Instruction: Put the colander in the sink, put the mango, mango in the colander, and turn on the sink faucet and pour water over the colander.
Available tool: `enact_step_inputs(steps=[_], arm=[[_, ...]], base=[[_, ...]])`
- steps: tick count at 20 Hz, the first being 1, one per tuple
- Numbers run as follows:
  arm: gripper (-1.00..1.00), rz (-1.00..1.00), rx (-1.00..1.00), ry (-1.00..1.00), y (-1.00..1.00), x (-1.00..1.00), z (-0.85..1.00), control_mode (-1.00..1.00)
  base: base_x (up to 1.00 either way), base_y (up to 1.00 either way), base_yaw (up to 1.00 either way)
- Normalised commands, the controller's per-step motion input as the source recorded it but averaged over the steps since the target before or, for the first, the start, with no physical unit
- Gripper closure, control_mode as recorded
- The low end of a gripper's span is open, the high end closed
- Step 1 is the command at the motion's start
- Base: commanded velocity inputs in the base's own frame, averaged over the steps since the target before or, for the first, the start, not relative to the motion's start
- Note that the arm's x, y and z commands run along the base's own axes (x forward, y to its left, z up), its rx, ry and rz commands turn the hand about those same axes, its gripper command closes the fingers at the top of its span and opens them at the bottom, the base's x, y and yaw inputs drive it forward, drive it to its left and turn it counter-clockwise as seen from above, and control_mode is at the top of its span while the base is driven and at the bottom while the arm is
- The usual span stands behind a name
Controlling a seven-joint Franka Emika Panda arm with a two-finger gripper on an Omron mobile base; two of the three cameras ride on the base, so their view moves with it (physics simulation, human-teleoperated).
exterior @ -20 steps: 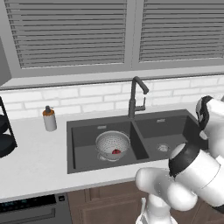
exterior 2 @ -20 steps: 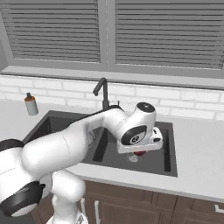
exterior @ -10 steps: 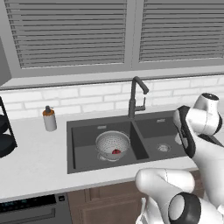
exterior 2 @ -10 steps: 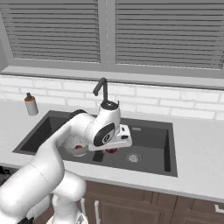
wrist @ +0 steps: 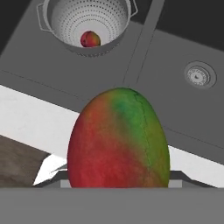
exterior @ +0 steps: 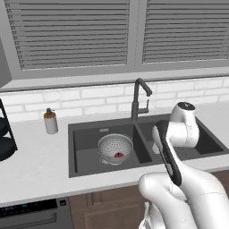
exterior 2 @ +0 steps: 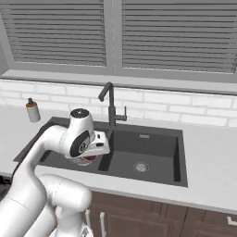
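1. The mango point(wrist: 118, 140) held in the gripper point(wrist: 118, 181) takes up the lower middle of the hand view, red on its left and lower part with a green patch at its upper right; the gripper is clenched on it, though the fruit hides the finger tips themselves.
2. In the right base view the hand point(exterior 2: 95, 144) sits low over the near edge of the sink point(exterior 2: 152, 162), close to the divider between the two basins (the held mango shows red just below the hand here).
3. Beyond the held fruit, the colander point(wrist: 87, 24) stands upright on the floor of the left basin, and a second mango point(wrist: 90, 39) lies inside it, on its bottom.
4. The left base view shows the same: the colander point(exterior: 115, 148) in the left basin with the red fruit point(exterior: 119, 155) in it.
5. The right basin holds a round silver drain point(wrist: 199, 75), bare in both the hand view and the right base view.
6. The sink faucet point(exterior: 139, 99) rises behind the divider, its hooked spout pointing forward, over the divider.
7. A soap dispenser point(exterior: 50, 121) with an orange-brown top stands on the white counter point(exterior: 36, 165), left of the sink and well apart from the colander.
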Motion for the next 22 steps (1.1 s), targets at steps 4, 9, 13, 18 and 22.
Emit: enact_step_inputs(steps=[4,9,13,18,22], arm=[[1.00,0.00,0.00,0.00,0.98,0.33,0.00,-1.00],[1.00,0.00,0.00,0.00,0.82,0.55,0.00,-1.00],[1.00,0.00,0.00,0.00,0.57,0.70,0.00,-1.00],[1.00,-0.03,0.00,0.01,0.14,0.77,-0.13,-1.00],[1.00,-0.06,0.00,0.10,0.00,0.71,-0.28,-1.00]], base=[[0.00,0.00,0.00],[0.00,0.00,0.00],[0.00,0.00,0.00],[0.00,0.00,0.00],[0.00,0.00,0.00]])
